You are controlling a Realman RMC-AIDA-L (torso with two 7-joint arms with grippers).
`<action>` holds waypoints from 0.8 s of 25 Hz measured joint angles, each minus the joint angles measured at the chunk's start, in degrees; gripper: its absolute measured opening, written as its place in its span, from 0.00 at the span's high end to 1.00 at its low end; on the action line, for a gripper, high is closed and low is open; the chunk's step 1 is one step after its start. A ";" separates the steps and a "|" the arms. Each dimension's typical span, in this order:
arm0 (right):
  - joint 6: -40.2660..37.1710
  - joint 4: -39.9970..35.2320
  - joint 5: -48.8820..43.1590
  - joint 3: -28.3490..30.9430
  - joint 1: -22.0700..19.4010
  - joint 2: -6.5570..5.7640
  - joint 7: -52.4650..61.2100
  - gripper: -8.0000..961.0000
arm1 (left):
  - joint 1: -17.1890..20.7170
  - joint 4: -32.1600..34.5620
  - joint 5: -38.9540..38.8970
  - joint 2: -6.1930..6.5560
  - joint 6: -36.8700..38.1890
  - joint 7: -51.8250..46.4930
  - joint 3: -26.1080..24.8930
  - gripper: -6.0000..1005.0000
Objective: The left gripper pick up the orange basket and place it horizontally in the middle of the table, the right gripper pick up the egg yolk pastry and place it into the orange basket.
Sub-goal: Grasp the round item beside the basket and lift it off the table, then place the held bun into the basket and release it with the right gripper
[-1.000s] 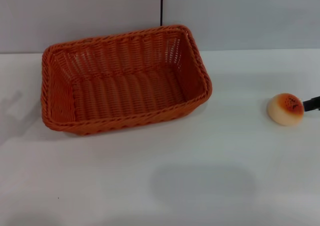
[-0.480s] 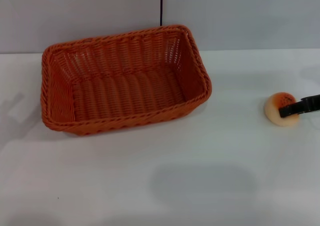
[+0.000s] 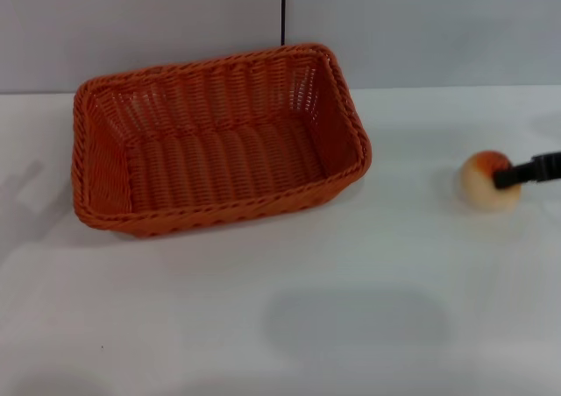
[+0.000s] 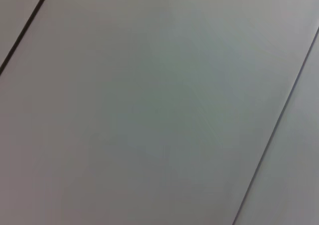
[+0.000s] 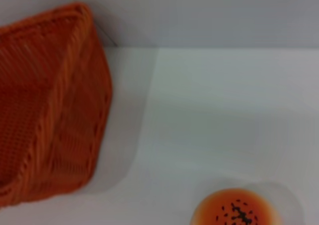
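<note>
So I'm on the second half of the job here. The orange basket (image 3: 219, 142) sits open side up on the table (image 3: 351, 326), well off to the left of my working hand, and it looks empty. The left gripper is out of every view; its wrist camera only shows grey wall panels, so I'm treating that arm as parked.

The right gripper (image 3: 530, 170) pokes in from the right edge of the head view, with one dark finger (image 3: 513, 175) lying across the egg yolk pastry (image 3: 489, 180). I honestly can't tell if the fingers are closed on it or just laid against it, since only that one strip of black shows. The right wrist view has the pastry's seeded top right below the hand and the basket's corner farther out.

My worries from here:
- The bun is round and soft-looking, so an off-centre pinch could roll it away or squash it.
- If the hold is shallow, it could drop during the long carry across bare table.
- The basket's near wall slopes up, so a low carry could clip the rim and shove the basket.
</note>
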 joint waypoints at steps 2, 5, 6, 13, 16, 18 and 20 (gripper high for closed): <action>-1.93 -4.14 1.04 0.41 -0.84 0.58 0.45 0.79 | 0.12 -0.02 -0.11 0.08 0.01 -0.09 0.00 0.19; -4.72 -11.43 3.85 0.66 -2.17 1.14 1.52 0.82 | 0.24 -0.02 -0.17 0.11 0.11 -0.22 0.00 0.19; -6.13 -15.44 7.12 0.73 -2.76 1.17 1.83 0.83 | 0.24 -0.02 -0.17 0.11 0.11 -0.22 0.00 0.19; -7.41 -16.82 19.86 -3.07 -1.46 -0.34 0.89 0.86 | 0.17 -0.02 -0.19 0.11 0.59 -0.37 0.00 0.19; -7.53 -12.22 25.04 -8.92 1.85 -0.78 -0.95 0.88 | -0.39 -0.03 -0.19 0.04 1.48 -0.65 0.00 0.19; -7.55 -10.83 25.48 -10.09 2.88 -0.68 -1.22 0.89 | -0.51 -0.39 -0.19 -0.04 1.92 -0.68 0.00 0.19; -7.66 -8.34 25.78 -12.23 4.77 -0.30 -1.86 0.90 | -0.52 -0.68 -0.19 -0.05 2.09 -0.68 0.00 0.19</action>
